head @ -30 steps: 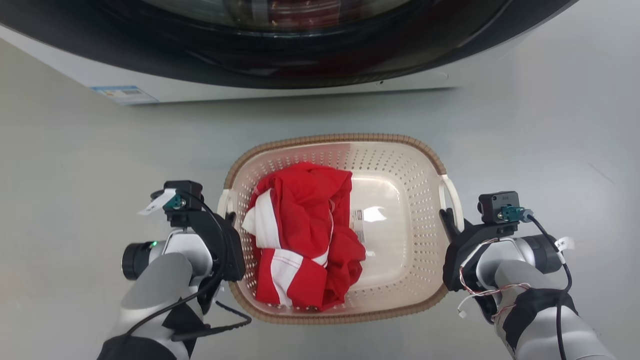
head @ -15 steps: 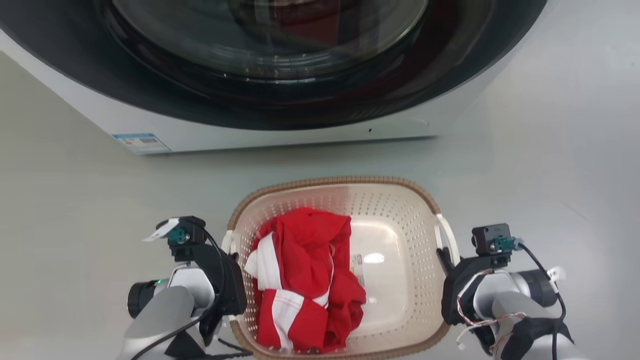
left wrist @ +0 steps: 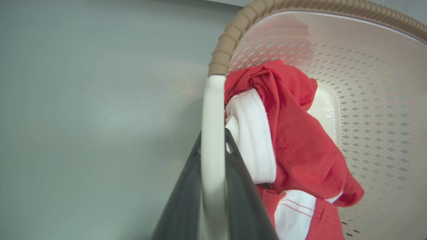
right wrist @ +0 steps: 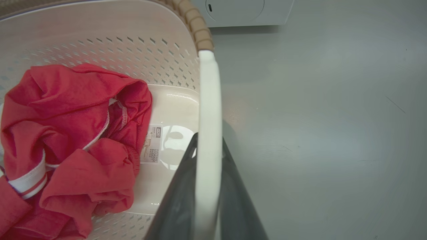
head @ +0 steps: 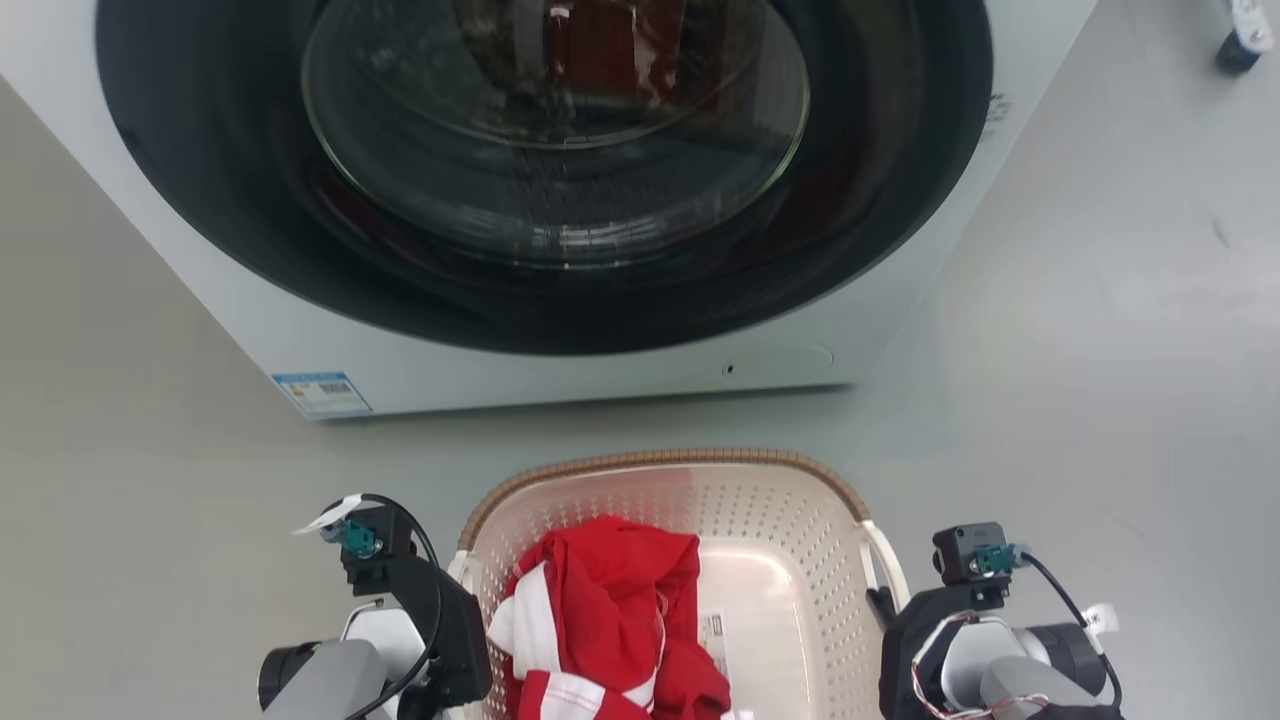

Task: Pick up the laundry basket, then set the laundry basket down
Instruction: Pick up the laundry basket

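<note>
The laundry basket (head: 660, 458), cream-white and perforated with a brown woven-look rim, sits at the bottom middle of the head view, with a red and white garment (head: 600, 610) in it. My left gripper (head: 462, 578) is at its left white handle and my right gripper (head: 884, 600) at its right one. In the left wrist view, the left gripper (left wrist: 214, 135) is shut on the basket's (left wrist: 230, 36) handle (left wrist: 212, 100), a dark finger on each side. The right gripper (right wrist: 208, 138) clamps the other handle (right wrist: 208, 93) of the basket (right wrist: 196, 28) likewise. I cannot tell whether the basket touches the floor.
A white washing machine (head: 560, 385) with a large dark round door (head: 550, 150) stands just beyond the basket, a blue label (head: 320, 393) at its lower left. Grey floor (head: 1100, 380) spreads on both sides. A small dark object (head: 1238, 45) lies far right.
The whole head view has shifted: the washing machine and basket now sit lower in it, so the camera moved. Both grippers stay at the basket's handles.
</note>
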Robot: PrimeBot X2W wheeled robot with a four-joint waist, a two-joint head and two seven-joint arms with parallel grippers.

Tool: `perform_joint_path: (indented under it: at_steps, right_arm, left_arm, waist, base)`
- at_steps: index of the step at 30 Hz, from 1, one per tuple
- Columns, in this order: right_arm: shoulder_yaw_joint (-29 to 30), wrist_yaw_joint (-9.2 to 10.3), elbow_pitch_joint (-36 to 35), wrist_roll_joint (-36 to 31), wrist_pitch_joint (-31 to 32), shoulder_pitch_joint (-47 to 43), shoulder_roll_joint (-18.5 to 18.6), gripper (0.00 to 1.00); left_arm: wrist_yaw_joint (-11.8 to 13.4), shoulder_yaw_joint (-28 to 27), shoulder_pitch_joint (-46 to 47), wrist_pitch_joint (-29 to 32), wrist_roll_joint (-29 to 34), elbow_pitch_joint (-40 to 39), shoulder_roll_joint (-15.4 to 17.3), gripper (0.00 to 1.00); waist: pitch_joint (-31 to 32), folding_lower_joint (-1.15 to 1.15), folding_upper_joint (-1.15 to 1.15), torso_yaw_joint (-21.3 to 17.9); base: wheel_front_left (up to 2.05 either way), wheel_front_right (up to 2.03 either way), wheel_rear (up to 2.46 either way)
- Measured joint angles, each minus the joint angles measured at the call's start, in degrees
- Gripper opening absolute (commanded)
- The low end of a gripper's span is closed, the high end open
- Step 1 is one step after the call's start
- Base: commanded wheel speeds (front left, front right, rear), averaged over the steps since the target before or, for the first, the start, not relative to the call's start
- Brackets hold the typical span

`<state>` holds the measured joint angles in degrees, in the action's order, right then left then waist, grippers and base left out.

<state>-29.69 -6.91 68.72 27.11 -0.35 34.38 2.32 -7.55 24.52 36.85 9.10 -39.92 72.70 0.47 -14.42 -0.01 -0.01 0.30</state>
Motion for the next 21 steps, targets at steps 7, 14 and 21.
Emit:
perform_joint_path:
  at_steps: [7,14,21]
  right_arm:
    - [-1.33,0.0,-0.6,2.67,1.88,-2.42,0.0,0.0]
    - [-2.6,0.0,-0.98,5.38,4.16,-4.26,0.0,0.0]
    - [-3.74,0.0,-1.02,7.36,6.27,-5.14,0.0,0.0]
  left_arm:
    - [0.12,0.7,-1.52,1.85,-1.94,0.27,0.07,0.0]
    - [0.48,1.52,-2.77,3.75,-2.42,0.56,0.15,0.0]
    - [0.49,1.75,-3.7,5.86,-3.38,0.85,0.22,0.0]
  waist:
    - [4.47,0.0,0.01,-0.09]
    - [9.85,0.0,0.0,-0.21]
    - [13.13,0.01,0.0,-0.27]
  base:
    - [0.0,0.0,0.0]
    - [0.0,0.0,0.0]
    - [0.0,0.0,0.0]
